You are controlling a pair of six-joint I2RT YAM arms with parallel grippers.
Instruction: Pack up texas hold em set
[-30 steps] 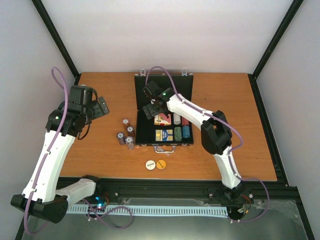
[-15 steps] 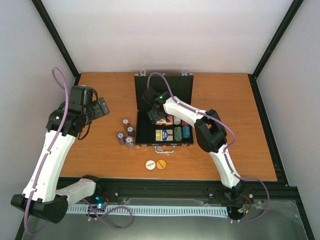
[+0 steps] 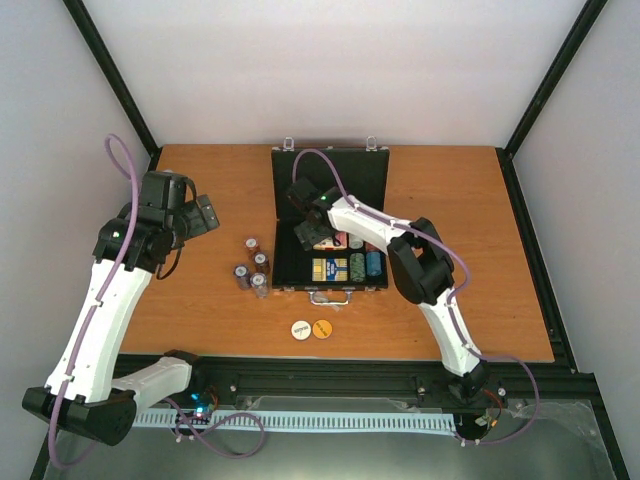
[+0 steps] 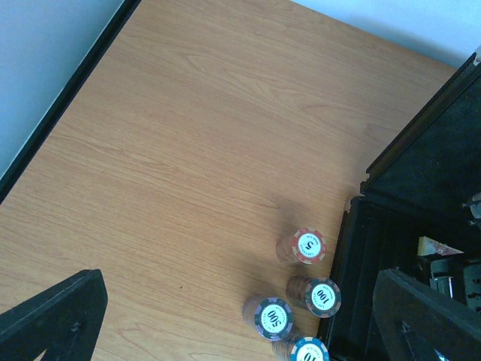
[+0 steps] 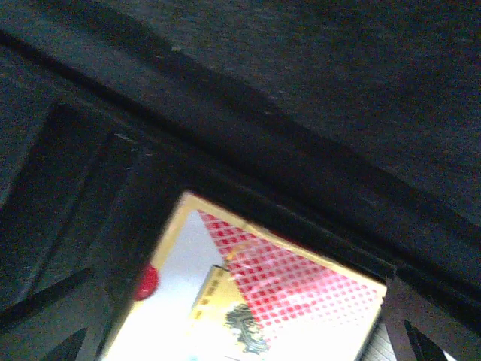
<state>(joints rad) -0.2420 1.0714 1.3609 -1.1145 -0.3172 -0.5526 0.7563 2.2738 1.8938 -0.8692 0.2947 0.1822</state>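
both wide, empty: left gripper (image 3: 203, 214), right gripper (image 3: 306, 228) over glossy red-checked deck (image 5: 255, 301) in black case (image 3: 350, 170).

Case (image 3: 365, 180) – black, open, lid swung back toward the far edge. Two silver latches (image 3: 288, 145) sit on the lid's far rim, and a silver handle (image 3: 333, 297) on the near side. In the tray lies a red-patterned deck (image 5: 255, 301), partly hidden, with a blue-and-yellow deck (image 3: 327, 270) nearer. Packed chip stacks (image 3: 356, 266) – white, red, green, blue – stand to their right. Four loose chip stacks (image 3: 261, 261) stand upright just left of the case; legible tops read 5, 100, 500. White disc (image 3: 300, 329) and orange disc (image 3: 322, 328) lie side by side near the handle.
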